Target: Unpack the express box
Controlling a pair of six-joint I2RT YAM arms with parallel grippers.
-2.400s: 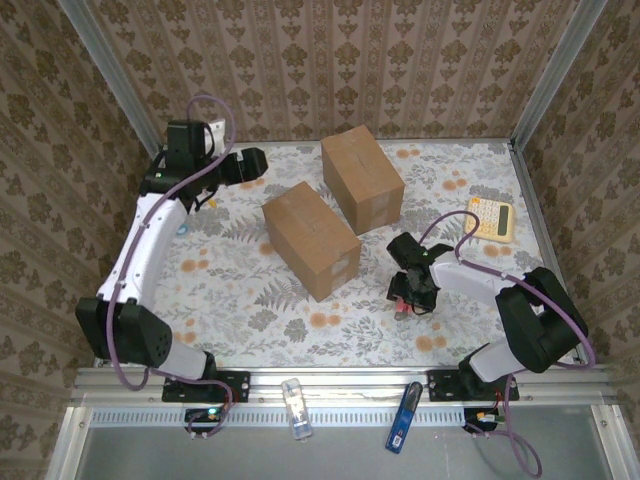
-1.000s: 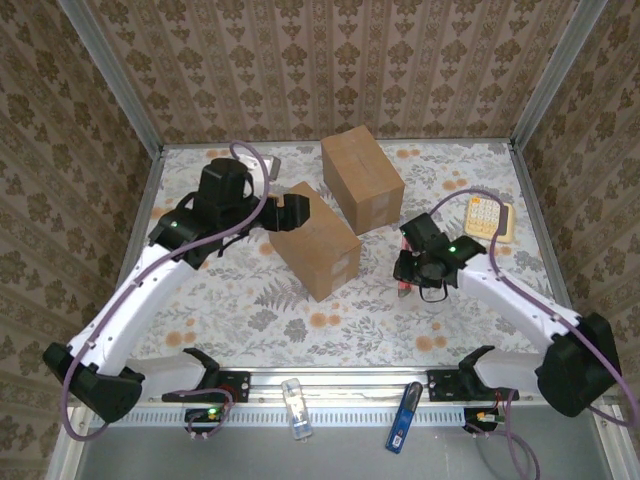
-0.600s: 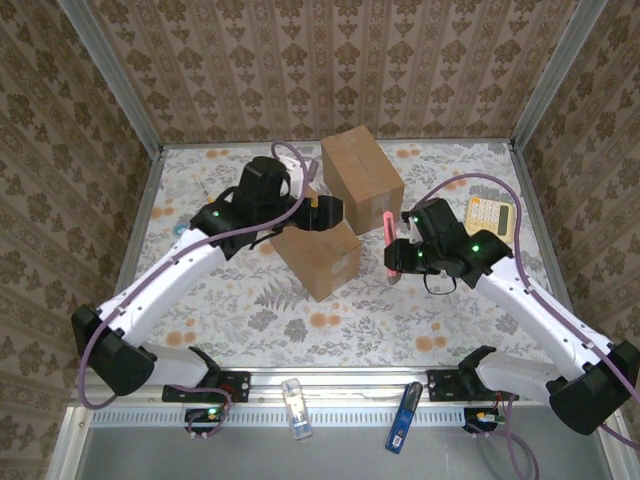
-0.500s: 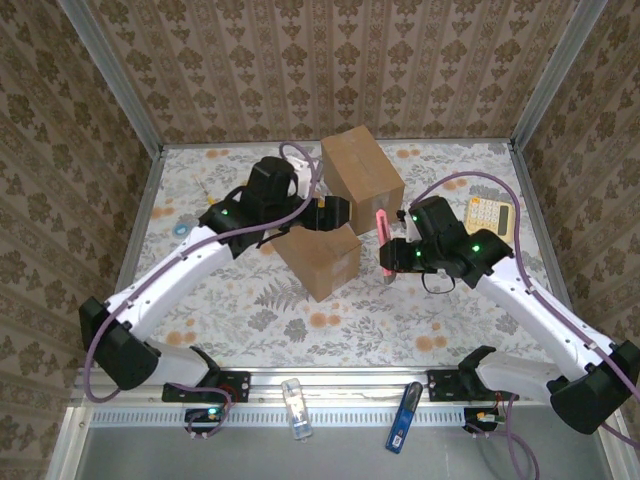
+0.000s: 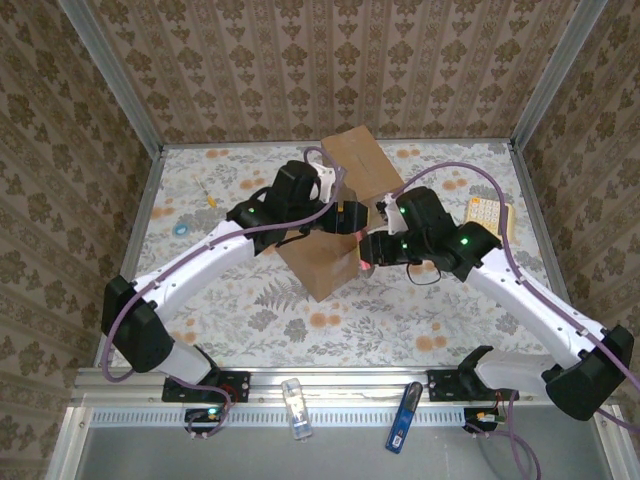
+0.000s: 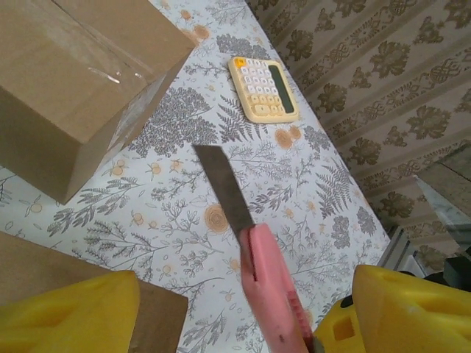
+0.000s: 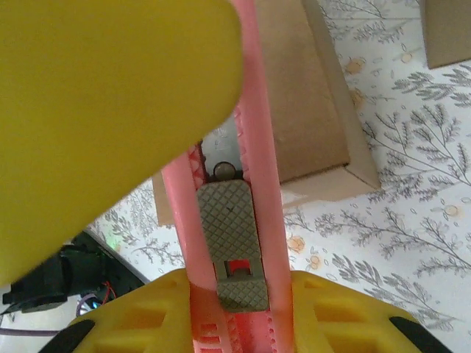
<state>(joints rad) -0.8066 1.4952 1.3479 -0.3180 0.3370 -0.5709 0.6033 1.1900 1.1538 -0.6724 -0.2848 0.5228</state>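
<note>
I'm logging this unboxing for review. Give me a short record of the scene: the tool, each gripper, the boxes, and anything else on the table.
tool: pink utility knife, blade extended
right gripper: shut on the knife's handle, beside the near box
left gripper: open, over the near box
near box: closed
far box: closed, clear tape on top
calculator: flat on the table, right of the boxes

The arms (image 5: pixel 200 268) hid the box (image 5: pixel 320 270) top and part of the calculator (image 5: pixel 487 214). The knife (image 6: pixel 271 298) handle ran past the bottom edge.
</note>
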